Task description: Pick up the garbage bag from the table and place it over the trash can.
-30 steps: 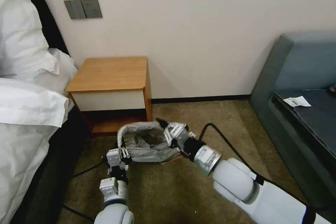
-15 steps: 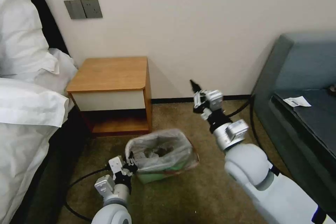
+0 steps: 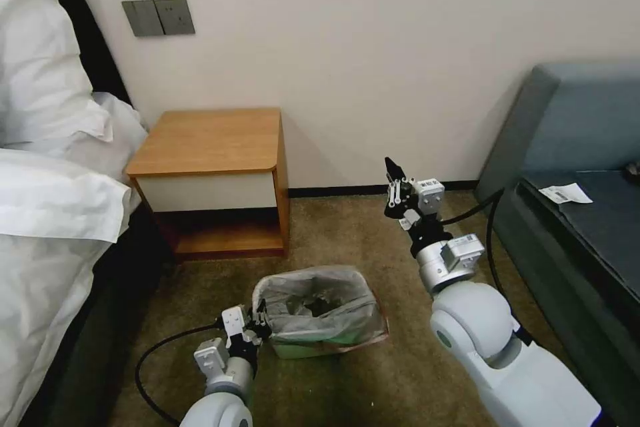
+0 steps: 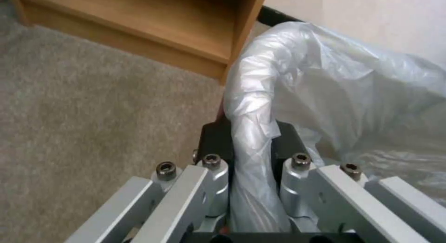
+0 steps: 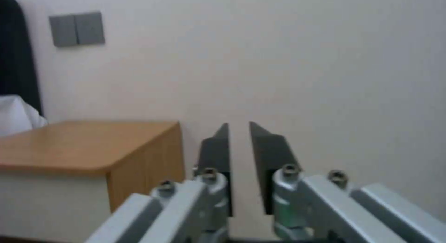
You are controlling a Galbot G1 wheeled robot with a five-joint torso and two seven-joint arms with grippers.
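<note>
Silvery-grey garbage bag [image 3: 319, 310] is draped over the trash can [image 3: 303, 349] on the carpet [image 3: 373, 387], film spread across the opening and hanging down the sides; a strip of pale green body is seen below the film in the head view. The bin sits in front of the table [image 3: 212, 140], near its low shelf.

Left gripper [image 3: 259, 328] is placed at the bag's near-left edge. From the head camera the fingers are too small to read; in the left wrist view a bunched fold of the film [image 4: 253, 131] is seen running between the two dark fingers [image 4: 214, 140], touching both, so the bag edge is pinched there. Beyond the fingertips in that view, the table's wooden shelf and side panel [image 4: 186, 30] are shown close behind the bag.

Right gripper [image 3: 395, 177] is raised well apart from the bag, up and to the right of the bin, pointed toward the wall [image 3: 400, 47]. In the right wrist view its fingers [image 5: 218, 149] are nearly closed, a narrow slit left between them, nothing held. Past the fingertips the table top, wall and grey switch plate [image 5: 76, 28] are shown, none of it touched.
</note>
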